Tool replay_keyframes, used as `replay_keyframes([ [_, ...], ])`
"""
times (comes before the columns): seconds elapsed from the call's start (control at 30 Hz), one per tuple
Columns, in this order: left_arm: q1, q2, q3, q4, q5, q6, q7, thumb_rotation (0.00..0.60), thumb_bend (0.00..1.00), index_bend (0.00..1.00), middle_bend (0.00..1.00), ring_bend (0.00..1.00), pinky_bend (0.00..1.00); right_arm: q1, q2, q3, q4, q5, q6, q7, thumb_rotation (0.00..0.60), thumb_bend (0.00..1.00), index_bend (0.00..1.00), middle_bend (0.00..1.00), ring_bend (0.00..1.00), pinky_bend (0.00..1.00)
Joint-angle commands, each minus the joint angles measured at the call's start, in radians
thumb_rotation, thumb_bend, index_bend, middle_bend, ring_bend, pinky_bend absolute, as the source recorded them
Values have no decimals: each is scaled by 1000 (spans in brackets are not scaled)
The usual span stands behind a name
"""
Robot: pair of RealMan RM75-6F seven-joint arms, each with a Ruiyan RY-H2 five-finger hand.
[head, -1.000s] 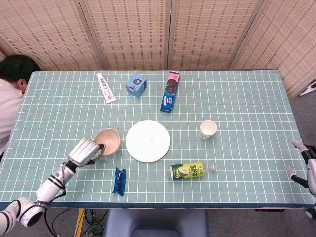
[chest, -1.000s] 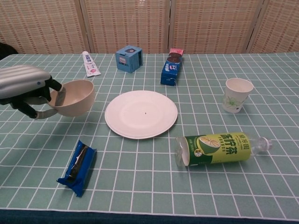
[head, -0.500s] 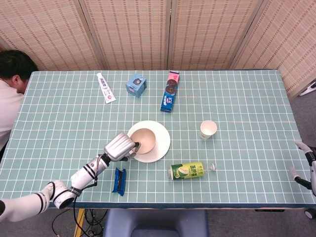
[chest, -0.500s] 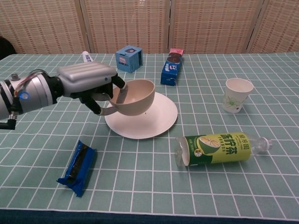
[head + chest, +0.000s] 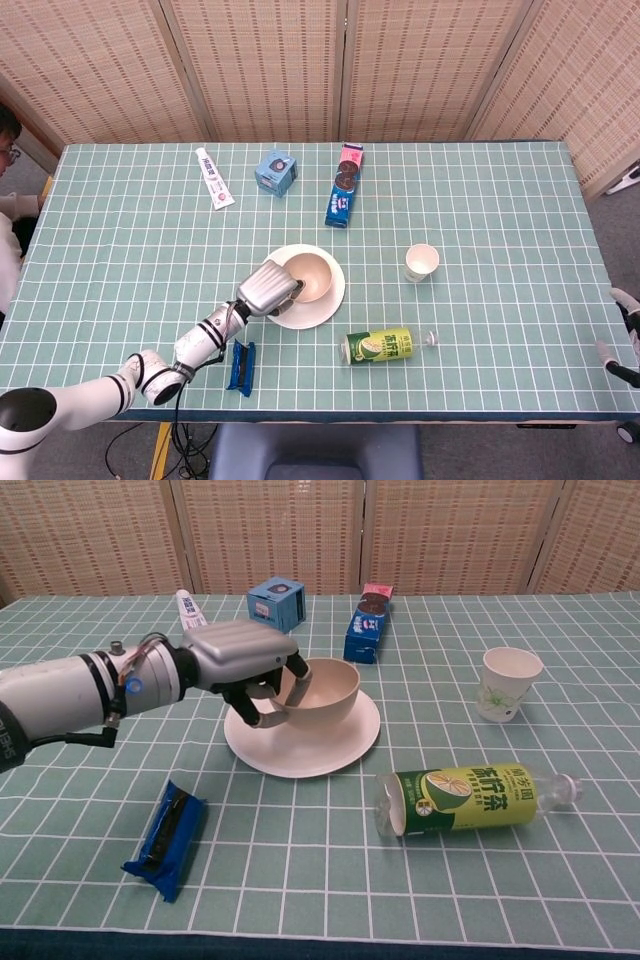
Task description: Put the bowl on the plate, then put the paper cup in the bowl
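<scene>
My left hand grips the near-left rim of the beige bowl, thumb inside it. The bowl is over the white plate; whether it rests on the plate or hangs just above it I cannot tell. The paper cup stands upright on the table to the right of the plate, untouched. Only a bit of my right hand shows at the right edge of the head view, its fingers apart and holding nothing.
A green tea bottle lies on its side in front of the plate to the right. A blue snack packet lies front left. At the back stand a toothpaste tube, a blue box and a cookie pack.
My left hand has carried the bowl from the table left of the plate rightward to above the plate's middle. The cup has stayed put and my right hand has shifted slightly right.
</scene>
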Motion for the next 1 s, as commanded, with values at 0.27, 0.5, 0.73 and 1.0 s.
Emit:
replay_keyframes([
  [0.27,-3,3,-3,-25,-83,-17,143,600,373,426,852,839,979,-3,-2,3,10,2,0,11,600,258,194,286,232,303],
  [0.5,25,55,-5,-133,-133,26,252,600,289,285,712,680,970,0,-7,9,17,1,3,14,600,257,194,286,232,303],
  [0.73,103,182,-4,-323,-227,101,351,600,269,197,447,484,810,11,3,10,12,-6,-14,12,600,258,194,286,232,303],
  [1.0,239,323,27,-434,-254,259,335,600,266,197,364,386,565,50,44,9,-21,-32,-67,-4,600,258,194,286,232,303],
])
